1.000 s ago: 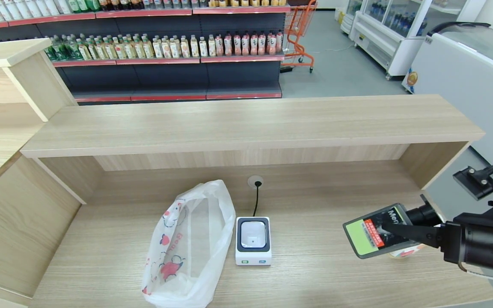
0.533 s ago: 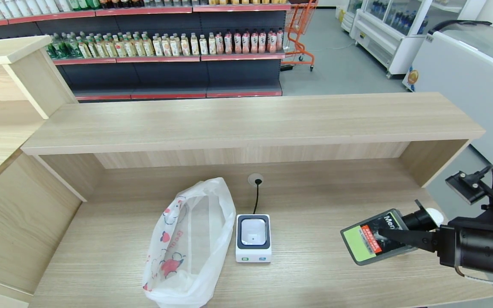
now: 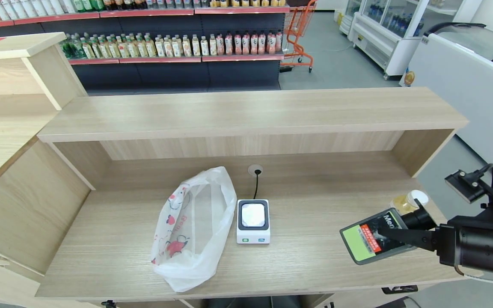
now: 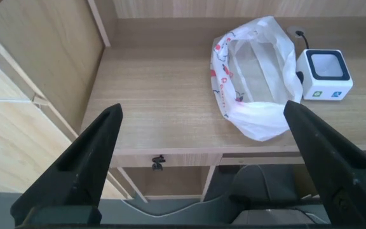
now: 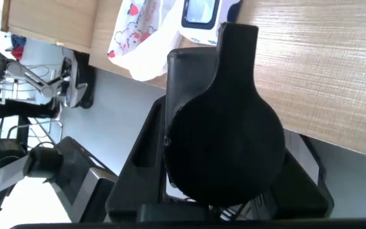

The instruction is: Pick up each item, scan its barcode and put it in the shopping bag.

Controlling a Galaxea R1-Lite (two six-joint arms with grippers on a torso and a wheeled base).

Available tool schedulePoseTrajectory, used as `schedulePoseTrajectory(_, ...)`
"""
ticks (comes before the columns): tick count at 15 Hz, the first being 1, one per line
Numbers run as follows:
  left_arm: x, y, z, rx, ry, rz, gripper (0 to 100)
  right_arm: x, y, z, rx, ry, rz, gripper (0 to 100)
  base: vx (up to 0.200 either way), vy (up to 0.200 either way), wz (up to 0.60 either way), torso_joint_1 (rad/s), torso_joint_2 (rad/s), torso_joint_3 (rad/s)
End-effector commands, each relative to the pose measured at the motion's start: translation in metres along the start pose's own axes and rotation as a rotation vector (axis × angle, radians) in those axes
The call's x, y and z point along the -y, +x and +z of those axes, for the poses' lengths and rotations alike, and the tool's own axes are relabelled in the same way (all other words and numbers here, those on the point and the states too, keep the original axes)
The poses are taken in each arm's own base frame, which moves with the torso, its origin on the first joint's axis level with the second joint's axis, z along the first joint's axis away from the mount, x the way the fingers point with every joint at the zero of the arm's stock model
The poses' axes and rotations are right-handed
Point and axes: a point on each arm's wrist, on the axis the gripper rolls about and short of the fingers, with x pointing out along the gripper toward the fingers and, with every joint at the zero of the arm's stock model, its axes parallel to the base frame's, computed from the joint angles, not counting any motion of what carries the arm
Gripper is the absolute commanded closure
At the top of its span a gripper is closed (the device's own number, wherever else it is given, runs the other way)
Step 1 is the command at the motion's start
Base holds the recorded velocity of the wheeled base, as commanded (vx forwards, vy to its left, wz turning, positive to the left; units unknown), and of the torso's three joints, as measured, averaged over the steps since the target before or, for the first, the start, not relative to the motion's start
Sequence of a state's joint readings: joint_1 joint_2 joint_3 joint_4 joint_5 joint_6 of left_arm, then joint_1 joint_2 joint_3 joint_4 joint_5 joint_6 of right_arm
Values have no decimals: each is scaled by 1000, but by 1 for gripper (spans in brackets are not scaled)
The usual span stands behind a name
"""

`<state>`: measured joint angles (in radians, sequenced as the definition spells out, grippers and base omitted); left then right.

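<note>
My right gripper (image 3: pixel 390 234) is shut on a flat dark pump bottle with a green and red label. It holds the pump bottle above the counter's right end, well to the right of the scanner. The white scanner (image 3: pixel 253 221) with its dark window sits mid-counter, its cable running back to a hole. A clear shopping bag (image 3: pixel 195 226) with red cartoon prints lies open just left of the scanner. In the left wrist view my left gripper (image 4: pixel 202 165) is open, off the counter's front edge, with the bag (image 4: pixel 253 76) and scanner (image 4: pixel 326 73) beyond it. The right wrist view has the scanner (image 5: pixel 199 13) past the held pump bottle.
A small bottle (image 3: pixel 409 201) with a white cap and yellowish contents stands at the counter's right end, behind the held pump bottle. A raised wooden shelf (image 3: pixel 250 113) runs along the counter's back, and side panels close both ends. Store shelves and freezers stand beyond.
The head camera has shifted, so the whole counter sits differently in the picture. The right gripper still holds the pump bottle at the right end; the small bottle now shows behind it.
</note>
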<state>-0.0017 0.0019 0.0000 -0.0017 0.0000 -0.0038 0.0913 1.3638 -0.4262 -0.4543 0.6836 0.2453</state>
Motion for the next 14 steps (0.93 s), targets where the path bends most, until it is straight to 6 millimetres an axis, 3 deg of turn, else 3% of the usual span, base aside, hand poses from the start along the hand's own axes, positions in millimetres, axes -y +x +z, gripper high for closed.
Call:
schedulePoseTrajectory(1,0,0,0,0,-5,0,0,-1,0,1,2,-2,2,100,0,200,0,-7,-12,7)
schedulePoseTrajectory(4,0,0,0,0,1,0,0,-1,-1,1,5,-4,1,100,0,200,0,17,7,-1)
schedulePoseTrajectory(8,0,0,0,0,1,0,0,-1,10,6,-4,-14,-18,100,0,0,0,0,0,0)
schedulePoseTrajectory(13,0,0,0,-1,1,0,0,4,72,20,-94,-35,-29,100,0,0,0,0,0,0)
schedulePoseTrajectory(14,0,0,0,0,1,0,0,6,98,22,-122,-44,-46,100,0,0,0,0,0,0)
